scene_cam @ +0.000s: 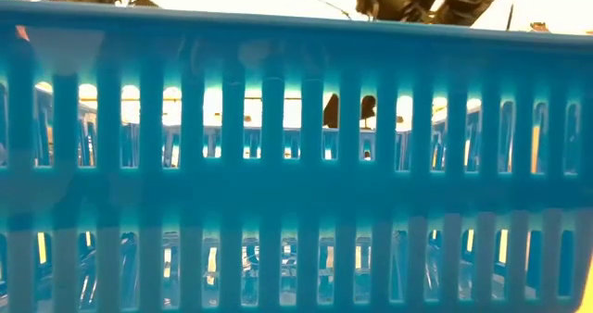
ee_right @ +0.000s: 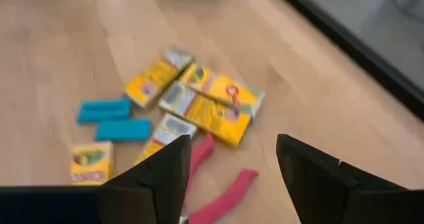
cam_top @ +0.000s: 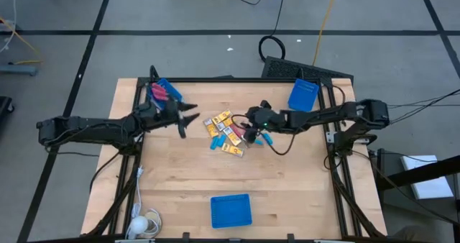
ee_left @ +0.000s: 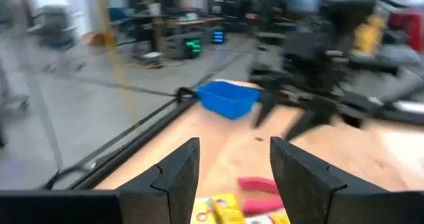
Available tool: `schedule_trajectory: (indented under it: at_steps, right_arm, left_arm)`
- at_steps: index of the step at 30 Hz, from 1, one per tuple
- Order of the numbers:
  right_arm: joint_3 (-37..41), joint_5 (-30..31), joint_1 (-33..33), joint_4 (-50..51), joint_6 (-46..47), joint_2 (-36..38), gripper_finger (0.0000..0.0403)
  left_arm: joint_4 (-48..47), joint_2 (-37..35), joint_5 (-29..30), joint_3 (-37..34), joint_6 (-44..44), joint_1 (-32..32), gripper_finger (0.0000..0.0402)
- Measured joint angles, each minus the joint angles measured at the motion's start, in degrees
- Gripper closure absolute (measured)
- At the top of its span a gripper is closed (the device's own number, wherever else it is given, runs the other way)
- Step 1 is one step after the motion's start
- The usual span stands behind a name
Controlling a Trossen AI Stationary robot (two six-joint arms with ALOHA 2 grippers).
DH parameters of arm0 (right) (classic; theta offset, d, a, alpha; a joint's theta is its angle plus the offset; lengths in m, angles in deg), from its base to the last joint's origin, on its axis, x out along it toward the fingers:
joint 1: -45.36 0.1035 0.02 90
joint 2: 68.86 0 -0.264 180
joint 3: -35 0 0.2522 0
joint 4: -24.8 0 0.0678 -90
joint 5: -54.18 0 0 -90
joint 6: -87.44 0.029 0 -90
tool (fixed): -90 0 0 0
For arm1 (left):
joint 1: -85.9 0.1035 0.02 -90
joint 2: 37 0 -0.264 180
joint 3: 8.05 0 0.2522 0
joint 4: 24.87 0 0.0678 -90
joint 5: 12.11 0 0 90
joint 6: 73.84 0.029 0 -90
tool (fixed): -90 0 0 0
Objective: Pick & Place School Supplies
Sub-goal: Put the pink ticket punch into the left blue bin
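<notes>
The school supplies lie in a loose pile [cam_top: 226, 131] at the table's middle. It holds yellow packs [ee_right: 205, 108], several light-blue oblong pieces [ee_right: 112, 120] and pink-handled scissors [ee_right: 218, 184]. My right gripper [ee_right: 232, 141] hangs open just above the pile's right side [cam_top: 249, 130], slanting down, with the scissors' handles below its fingers. My left gripper [cam_top: 190, 118] stands open to the left of the pile and points level at it. Between its fingers [ee_left: 232, 144] there is nothing. A yellow pack [ee_left: 225, 209] and the scissors [ee_left: 258, 184] show beyond them.
A blue bin [cam_top: 164, 92] at the far left holds red-pink items. Another blue bin [cam_top: 303, 94] stands at the far right. A third [cam_top: 231, 209] sits at the near edge, and its slatted wall [scene_cam: 296, 165] fills the low view. A white cable [cam_top: 140, 218] lies near left.
</notes>
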Motion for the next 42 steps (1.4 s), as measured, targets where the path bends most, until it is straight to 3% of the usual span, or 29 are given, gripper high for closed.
schedule_trajectory:
  at_steps: [8, 13, 26, 42]
  right_arm:
    - [-4.15, -5.25, -2.63, 6.62, 4.66, -6.78, 0.0184]
    - [-4.76, -6.23, -3.76, 7.78, 5.71, -9.66, 0.0185]
    - [-4.89, -9.11, -5.37, 6.36, 5.62, -14.60, 0.0190]
    - [-4.88, -9.13, -6.22, 7.00, 5.25, -15.33, 0.0246]
  left_arm:
    - [8.94, 8.69, -2.13, 0.23, 3.24, -6.50, 0.0215]
    - [9.25, 12.95, -6.05, 1.77, 4.63, -8.30, 0.0215]
    - [8.89, 22.37, -6.64, 8.68, 3.49, -8.98, 0.0215]
    - [8.08, 24.10, -6.60, 9.27, 3.19, -8.98, 0.0215]
